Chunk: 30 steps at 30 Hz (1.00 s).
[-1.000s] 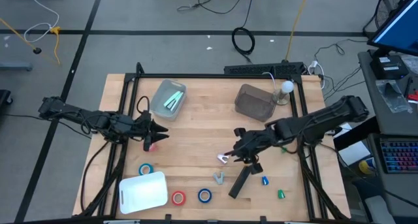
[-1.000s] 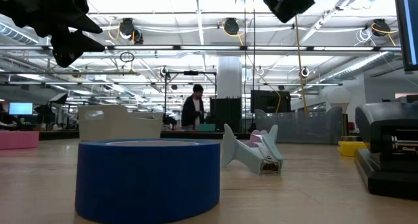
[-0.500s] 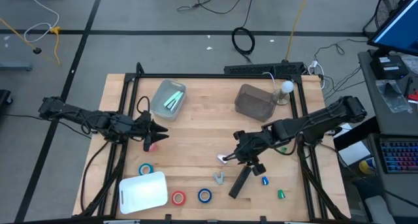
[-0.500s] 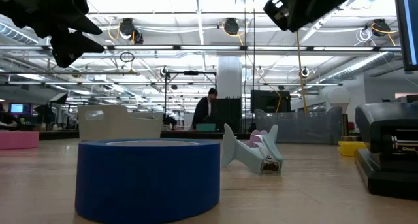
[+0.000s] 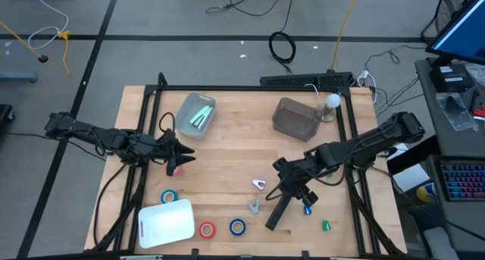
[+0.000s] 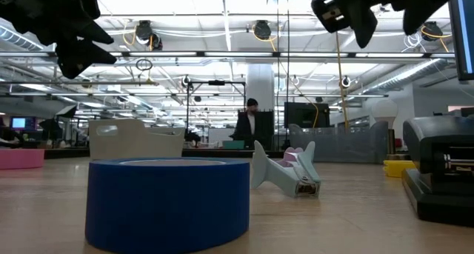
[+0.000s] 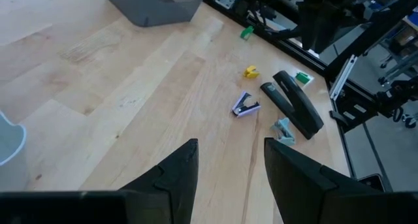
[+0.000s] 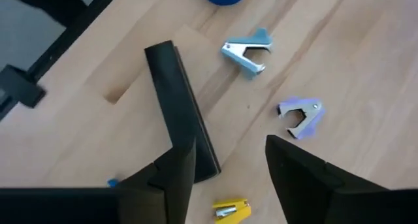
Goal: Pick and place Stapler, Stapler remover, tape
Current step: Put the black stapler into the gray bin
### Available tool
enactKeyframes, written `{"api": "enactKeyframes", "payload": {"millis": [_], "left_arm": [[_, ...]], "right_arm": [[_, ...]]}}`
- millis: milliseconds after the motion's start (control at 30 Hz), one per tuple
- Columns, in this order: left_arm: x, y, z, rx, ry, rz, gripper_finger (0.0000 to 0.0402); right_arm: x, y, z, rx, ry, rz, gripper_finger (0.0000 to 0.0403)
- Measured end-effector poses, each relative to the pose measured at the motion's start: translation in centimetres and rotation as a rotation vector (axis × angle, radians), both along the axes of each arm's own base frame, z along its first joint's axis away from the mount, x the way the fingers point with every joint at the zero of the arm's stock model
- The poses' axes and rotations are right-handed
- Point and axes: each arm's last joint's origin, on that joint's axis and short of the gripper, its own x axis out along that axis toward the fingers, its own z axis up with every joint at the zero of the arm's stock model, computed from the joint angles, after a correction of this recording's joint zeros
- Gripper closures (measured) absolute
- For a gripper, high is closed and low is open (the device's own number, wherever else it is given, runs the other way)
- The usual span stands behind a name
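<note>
The black stapler [image 5: 279, 210] lies flat on the table toward the near edge. By it lie a purple stapler remover [image 5: 260, 185], a teal one [image 5: 253, 207] and a small yellow stapler [image 8: 230, 209]. Three tape rolls, blue-green [image 5: 169, 196], red [image 5: 207, 230] and blue [image 5: 237, 227], lie flat near the front. My right gripper [image 8: 228, 185] hangs open above the stapler's [image 8: 179, 126] far end, pointing steeply down and touching nothing. My left gripper [image 7: 230, 175] waits open over the table's left part [image 5: 178, 155], high up.
A white bin [image 5: 165, 222] stands at the near left, a clear bin [image 5: 197, 112] with green pieces at the far left, and a grey bin [image 5: 294, 117] at the far right. Small blue [image 5: 307, 210] and green [image 5: 326, 225] pieces lie right of the stapler. A pink thing [image 5: 175, 170] lies by my left gripper.
My right gripper has drawn away from the purple stapler remover toward the table's right and near edge, sinking a little. It has rolled and tipped further down. In the low view its fingers now stand apart. The purple remover lies where it was.
</note>
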Motion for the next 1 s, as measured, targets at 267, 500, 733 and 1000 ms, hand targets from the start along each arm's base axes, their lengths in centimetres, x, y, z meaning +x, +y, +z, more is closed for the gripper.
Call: {"api": "enactKeyframes", "payload": {"millis": [267, 500, 733, 1000], "left_arm": [[0.1, 0.0, 0.1, 0.017, -0.014, -0.008, 0.0227], [0.1, 0.0, 0.1, 0.014, -0.015, -0.007, 0.0227], [0.1, 0.0, 0.1, 0.015, -0.014, -0.007, 0.0227], [0.1, 0.0, 0.1, 0.019, -0.012, -0.008, 0.0227]], "right_arm": [[-0.5, 0.6, -1.7, -0.016, 0.073, 0.073, 0.0199], [-1.0, 0.5, -3.5, -0.016, 0.094, 0.101, 0.0199], [-1.2, 0.4, -4.8, -0.009, 0.071, 0.103, 0.0199], [-1.3, 1.2, -5.6, 0.061, 0.015, 0.145, 0.0199]]}}
